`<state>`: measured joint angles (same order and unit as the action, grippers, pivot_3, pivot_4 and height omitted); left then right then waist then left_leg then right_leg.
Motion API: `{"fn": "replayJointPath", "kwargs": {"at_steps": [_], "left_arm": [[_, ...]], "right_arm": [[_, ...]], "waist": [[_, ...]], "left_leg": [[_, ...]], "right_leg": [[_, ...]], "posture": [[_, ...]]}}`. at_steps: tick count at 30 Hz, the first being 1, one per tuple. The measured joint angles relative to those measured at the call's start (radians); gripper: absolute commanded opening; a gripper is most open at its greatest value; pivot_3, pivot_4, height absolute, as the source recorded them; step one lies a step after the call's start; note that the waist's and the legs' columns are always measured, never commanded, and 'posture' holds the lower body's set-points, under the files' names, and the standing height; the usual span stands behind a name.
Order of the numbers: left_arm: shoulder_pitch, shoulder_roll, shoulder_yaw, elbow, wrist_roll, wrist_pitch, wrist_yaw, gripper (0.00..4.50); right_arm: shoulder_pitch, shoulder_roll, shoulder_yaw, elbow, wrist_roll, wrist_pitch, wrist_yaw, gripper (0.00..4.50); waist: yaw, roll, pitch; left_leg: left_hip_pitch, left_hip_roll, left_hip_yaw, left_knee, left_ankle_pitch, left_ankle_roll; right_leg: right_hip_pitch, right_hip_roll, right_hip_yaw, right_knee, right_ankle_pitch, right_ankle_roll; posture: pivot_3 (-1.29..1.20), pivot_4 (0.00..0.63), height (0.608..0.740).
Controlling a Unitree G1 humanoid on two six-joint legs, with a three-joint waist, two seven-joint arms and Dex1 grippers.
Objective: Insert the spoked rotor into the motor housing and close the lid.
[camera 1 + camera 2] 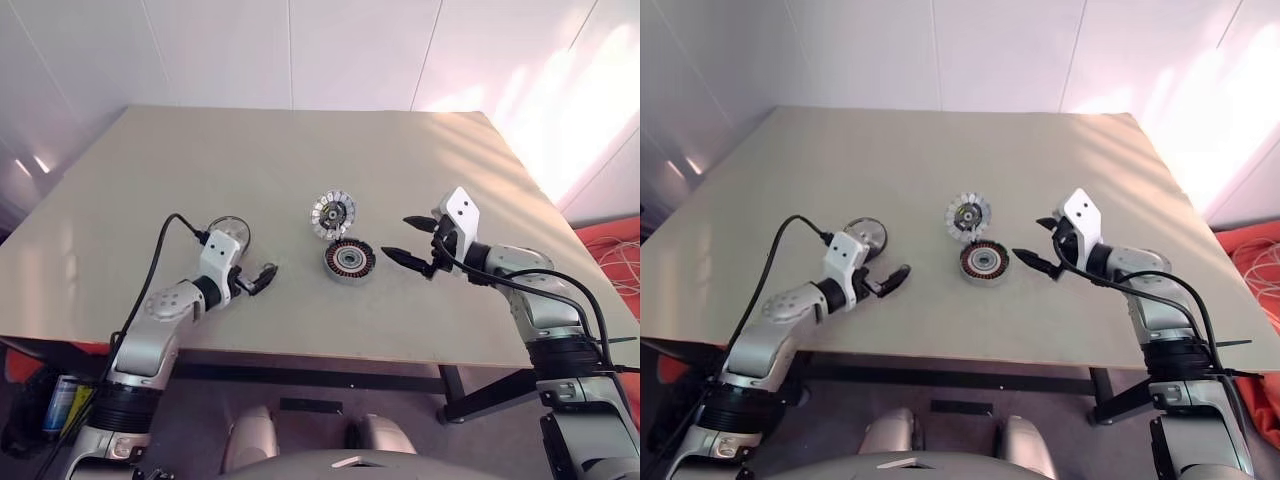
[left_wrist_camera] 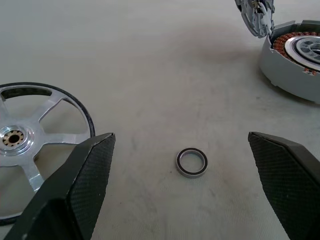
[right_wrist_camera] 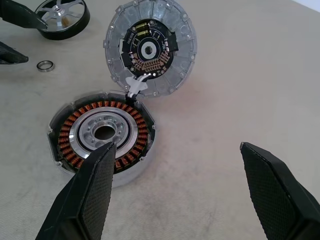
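Left eye view: the left gripper hovers low over the near-left part of the tabletop, jaws spread wide and holding nothing. In the left wrist view a small loose ring lies flat on the surface between its two fingers, touching neither. Just beside that gripper, on its far-left side, the rotor lies flat, a shiny spoked wheel with a dark rim. The right gripper is at the right, pointing left toward the middle, jaws likewise wide apart and empty. Just left of its fingertips, the housing sits flat near the middle of the tabletop, its coppery windings circling a pale metal centre, open on top. At the housing's far edge the lid stands tilted up on its rim, touching the housing and showing its segmented silvery ring around a dark hub. The rotor and ring lie well apart from the housing.
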<state>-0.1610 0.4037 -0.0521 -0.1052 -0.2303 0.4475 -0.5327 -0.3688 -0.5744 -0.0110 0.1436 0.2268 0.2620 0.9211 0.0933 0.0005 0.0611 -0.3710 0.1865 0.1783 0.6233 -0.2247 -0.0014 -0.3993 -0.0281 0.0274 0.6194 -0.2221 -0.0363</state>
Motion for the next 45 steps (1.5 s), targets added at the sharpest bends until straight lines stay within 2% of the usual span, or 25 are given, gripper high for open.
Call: {"fn": "replayJointPath", "kwargs": {"at_steps": [17,34,37,40,45], "left_arm": [[-0.04,0.006,-0.05,0.057,0.055,0.086,-0.012,4.5],[-0.067,0.002,-0.066,0.085,0.077,0.074,-0.02,4.5],[-0.067,-0.001,-0.067,0.086,0.077,0.073,-0.026,3.95],[-0.068,-0.008,-0.07,0.088,0.077,0.073,-0.026,3.02],[-0.069,-0.008,-0.069,0.088,0.081,0.073,-0.025,3.02]], "right_arm": [[0.0,0.0,0.0,0.0,0.0,-0.001,-0.016,4.48],[-0.005,0.0,0.0,0.0,0.0,-0.006,-0.03,4.48],[-0.005,0.0,0.0,0.0,0.0,-0.006,-0.032,4.5],[-0.007,0.0,0.0,0.0,0.0,-0.012,-0.033,4.5],[-0.007,0.0,0.0,0.0,0.0,-0.013,-0.034,4.5]], "waist": [[0.0,0.0,0.0],[0.001,0.0,0.0],[0.001,0.0,0.0],[0.0,0.0,0.0],[0.0,0.0,0.0]], "left_leg": [[0.0,0.0,0.0,0.0,0.0,0.0],[0.001,-0.004,0.0,0.0,0.0,0.001],[0.001,-0.005,0.0,-0.001,0.0,0.001],[0.002,-0.008,0.0,-0.005,0.002,0.003],[0.002,-0.01,-0.001,-0.008,0.003,0.003]], "right_leg": [[0.0,0.0,0.0,0.0,0.0,0.0],[0.001,-0.004,-0.001,0.0,0.0,0.0],[0.001,-0.006,-0.001,0.0,0.0,0.0],[0.001,-0.009,-0.001,0.0,0.0,0.001],[0.001,-0.01,-0.001,-0.001,-0.001,0.001]], "posture": [[0.0,0.0,0.74],[0.0,0.0,0.74],[0.0,0.0,0.74],[0.0,0.0,0.74],[0.0,0.0,0.74]]}}
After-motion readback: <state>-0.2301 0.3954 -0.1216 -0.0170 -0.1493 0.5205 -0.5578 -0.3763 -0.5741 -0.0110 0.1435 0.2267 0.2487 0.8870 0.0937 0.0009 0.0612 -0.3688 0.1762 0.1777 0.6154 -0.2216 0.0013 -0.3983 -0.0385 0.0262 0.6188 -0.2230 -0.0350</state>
